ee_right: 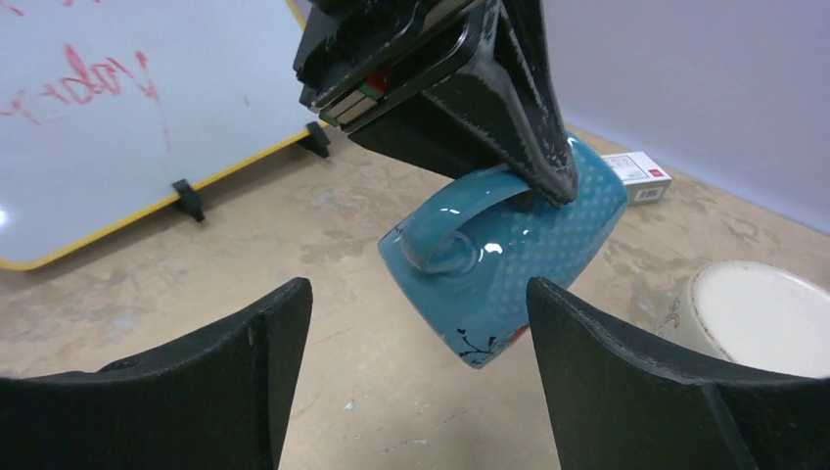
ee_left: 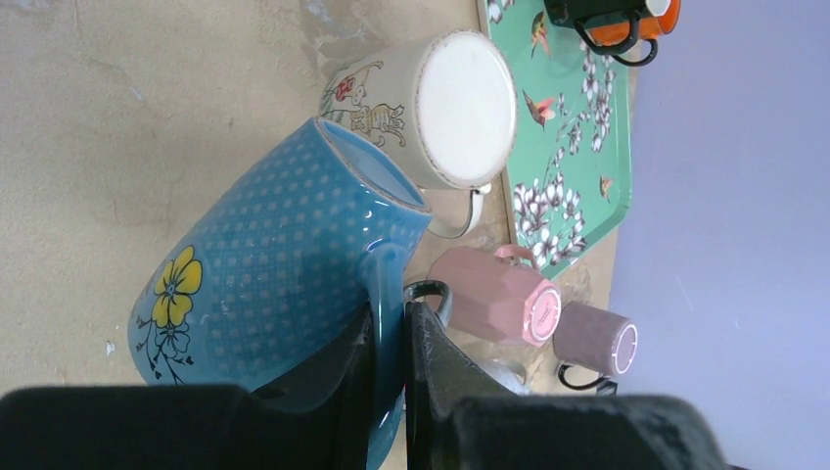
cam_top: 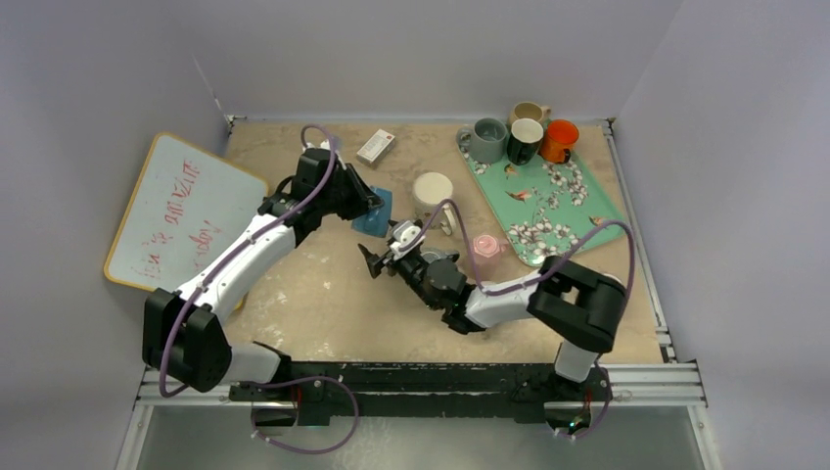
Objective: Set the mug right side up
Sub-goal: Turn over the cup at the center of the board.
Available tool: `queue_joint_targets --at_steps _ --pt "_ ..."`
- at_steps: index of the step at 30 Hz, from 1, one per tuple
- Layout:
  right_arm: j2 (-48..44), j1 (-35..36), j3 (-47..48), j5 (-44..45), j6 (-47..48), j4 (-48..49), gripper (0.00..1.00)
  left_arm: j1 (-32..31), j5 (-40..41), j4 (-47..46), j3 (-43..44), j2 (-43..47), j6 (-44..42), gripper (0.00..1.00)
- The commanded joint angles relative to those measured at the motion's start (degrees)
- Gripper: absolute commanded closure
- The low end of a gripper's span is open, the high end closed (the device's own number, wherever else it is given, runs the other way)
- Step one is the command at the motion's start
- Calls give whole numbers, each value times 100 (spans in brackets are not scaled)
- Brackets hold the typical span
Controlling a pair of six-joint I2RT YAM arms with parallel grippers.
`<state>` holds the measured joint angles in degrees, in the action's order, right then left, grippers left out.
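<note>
1. While a whiteboard [cam_top: 181,211] leans at the far left, the left gripper [ee_left: 390,323] is clenched on the handle [ee_right: 445,220] of the blue mug [ee_left: 264,284], which hangs tilted left of the table's [cam_top: 323,294] centre.
2. The right gripper [cam_top: 384,251] faces that mug, jaws spread wide and empty.
3. Just right of it, a cream mug [cam_top: 433,191] stands upside down beside the green tray [cam_top: 577,201].

Mugs, at least nine: blue mug [ee_left: 264,284], cream mug [cam_top: 432,191], pink mug [cam_top: 486,245], mauve mug [ee_left: 587,338], grey mug [cam_top: 488,140], black mug [cam_top: 525,140], orange mug [cam_top: 561,140], tan mug [cam_top: 530,112], another greyish mug
Floral tray [cam_top: 587,211], one
Whiteboard [cam_top: 181,211], one
Small white carton [cam_top: 375,146], one
Grippers, two: left gripper [ee_left: 391,313], right gripper [ee_right: 419,294]
</note>
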<state>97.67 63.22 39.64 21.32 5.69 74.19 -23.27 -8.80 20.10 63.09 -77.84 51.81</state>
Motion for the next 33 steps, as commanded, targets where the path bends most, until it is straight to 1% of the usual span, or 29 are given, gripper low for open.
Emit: queue_joint_targets --at_steps 1,3,6,11,12,17,19,23,27,33 --pt "362 164 709 1347 353 977 17 42 -153 -644 -51 340 206 100" --pt "558 171 968 1694 253 821 18 39 -174 -726 -171 405 268 100" --pt "791 189 1194 2217 278 872 20 42 -184 -761 -299 515 347 100" --pt "1044 191 1353 2545 247 911 29 42 -149 -852 -490 700 477 100" --pt "1070 198 1354 2589 234 928 30 42 -122 -843 -498 727 467 100" --pt "1226 289 1412 2701 362 1078 26 50 -53 -848 -540 774 495 100" --pt "1303 308 1423 2690 410 1206 26 50 -45 -890 -567 794 537 100" --pt "1382 328 1495 2677 393 1112 26 50 30 -899 -536 846 564 100" --pt "1462 329 1613 2689 399 1008 27 50 56 -911 -529 884 608 100" --pt "1608 331 1782 2754 354 803 34 50 77 -937 -593 958 695 100"
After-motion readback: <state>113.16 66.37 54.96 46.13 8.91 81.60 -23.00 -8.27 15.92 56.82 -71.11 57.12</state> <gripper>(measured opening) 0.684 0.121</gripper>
